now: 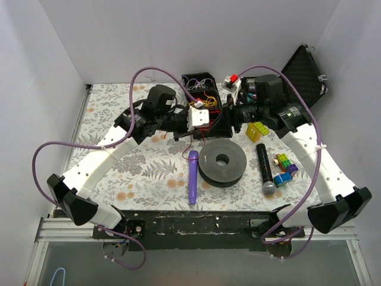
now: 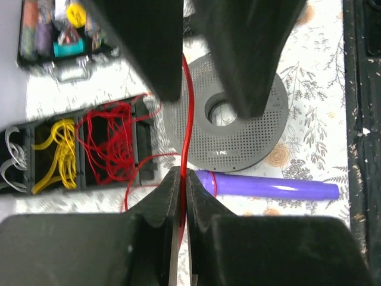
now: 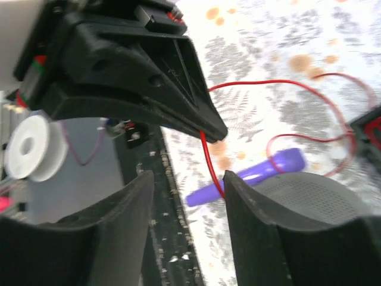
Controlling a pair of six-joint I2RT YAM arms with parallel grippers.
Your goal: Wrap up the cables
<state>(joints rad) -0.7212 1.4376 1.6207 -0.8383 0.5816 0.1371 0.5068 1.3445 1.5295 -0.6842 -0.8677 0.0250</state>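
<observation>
While the left gripper (image 2: 181, 183) was clamped tight on the red cable (image 2: 190, 113), the strand ran straight and taut from its tips toward the right gripper (image 3: 189, 226), whose fingers stood apart with the wire passing between them. Beyond the pinch the thin cable fell into loose loops over the floral table (image 2: 312, 77). It lay apart from the red tangle in one compartment of the black box (image 2: 80, 156), near the grey perforated disc (image 2: 262, 140) and the purple marker (image 2: 268, 189).

White arm links (image 1: 104, 159), black joints (image 1: 80, 205), purple cables (image 1: 65, 143), black wedge-shaped gripper fingers (image 2: 107, 250).
</observation>
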